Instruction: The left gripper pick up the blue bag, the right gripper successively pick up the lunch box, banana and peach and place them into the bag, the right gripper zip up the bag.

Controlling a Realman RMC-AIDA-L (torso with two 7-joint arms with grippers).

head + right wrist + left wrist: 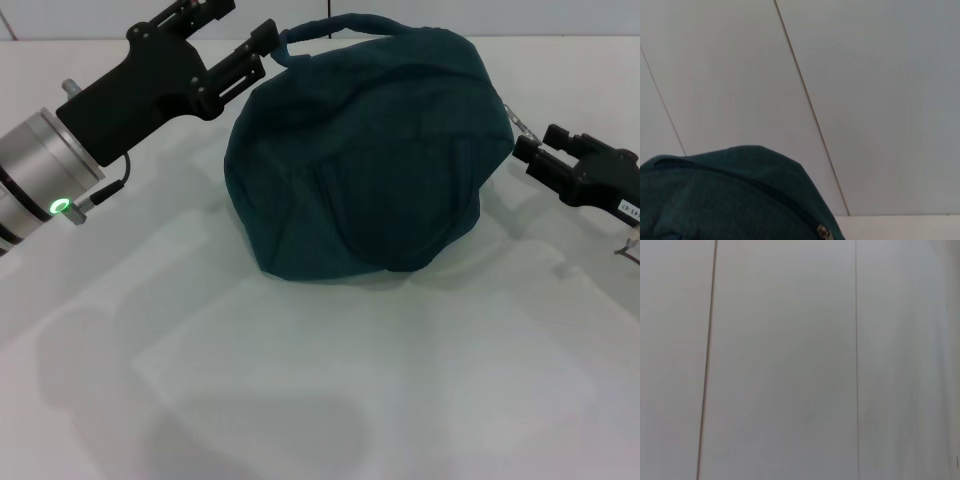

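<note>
With end effectors flanking: blue bag (pixel 365 160) mid-table.

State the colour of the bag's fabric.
Dark teal, plain; the blue bag shows best in the head view.

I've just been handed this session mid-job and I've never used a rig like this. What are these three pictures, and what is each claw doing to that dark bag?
The wide picture comes from the robot's head camera, looking down at a white table. The other two come from cameras on its wrists.

On the table sits a large dark teal fabric bag, bulging, with no food or box in sight outside it.

The left gripper, a black claw on a silver wrist with a green light, is open beside a loop handle at the bag's far left. The right gripper, a black claw with a white label, is at the bag's right edge by the metal zip pull.

The left wrist picture shows only pale wall panels.
</note>
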